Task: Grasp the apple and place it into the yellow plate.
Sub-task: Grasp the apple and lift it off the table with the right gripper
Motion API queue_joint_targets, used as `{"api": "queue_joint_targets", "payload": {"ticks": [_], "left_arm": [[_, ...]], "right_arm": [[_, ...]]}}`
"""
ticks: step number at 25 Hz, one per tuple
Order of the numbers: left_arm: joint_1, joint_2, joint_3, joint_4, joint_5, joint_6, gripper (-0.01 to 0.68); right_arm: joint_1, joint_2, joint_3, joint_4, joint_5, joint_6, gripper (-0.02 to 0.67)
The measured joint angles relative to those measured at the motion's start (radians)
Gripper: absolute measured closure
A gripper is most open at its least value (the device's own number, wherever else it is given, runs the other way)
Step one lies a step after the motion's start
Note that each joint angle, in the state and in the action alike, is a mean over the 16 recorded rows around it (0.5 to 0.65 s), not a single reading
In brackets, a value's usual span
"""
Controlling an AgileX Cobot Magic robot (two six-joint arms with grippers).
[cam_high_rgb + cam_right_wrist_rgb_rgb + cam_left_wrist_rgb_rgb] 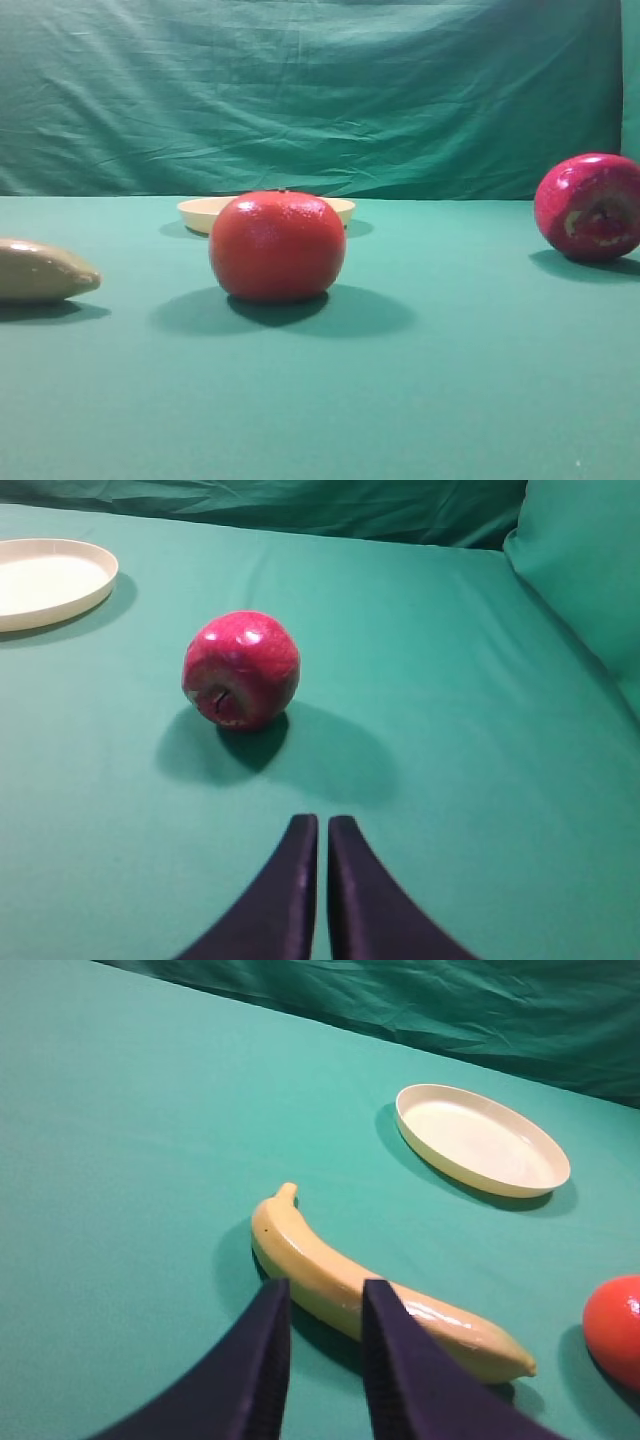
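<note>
The apple (590,207) lies on the green table at the far right, glossy dark red, tipped so its dimple faces sideways. In the right wrist view the apple (241,670) rests ahead and a little left of my right gripper (322,825), which is shut with nothing in it and well short of the fruit. The yellow plate (197,212) sits at the back centre, partly hidden behind a round orange-red fruit; the plate (480,1135) (50,585) holds nothing. My left gripper (325,1295) hovers open over a banana, not touching it.
An orange-red round fruit (277,247) (615,1330) stands mid-table in front of the plate. A beige-yellow banana (40,270) (300,1250) lies at the left. A green cloth backdrop (320,90) hangs behind the table, and a cloth wall (590,570) rises at the right.
</note>
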Motion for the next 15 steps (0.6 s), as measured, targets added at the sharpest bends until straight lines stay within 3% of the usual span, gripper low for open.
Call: {"api": "queue_joint_targets", "payload": {"ticks": [15], "left_arm": [[0.0, 0.0, 0.0, 0.0, 0.0, 0.0, 0.516]], "right_arm": [[0.0, 0.044, -0.074, 0.032, -0.224, 0.001, 0.649]]}}
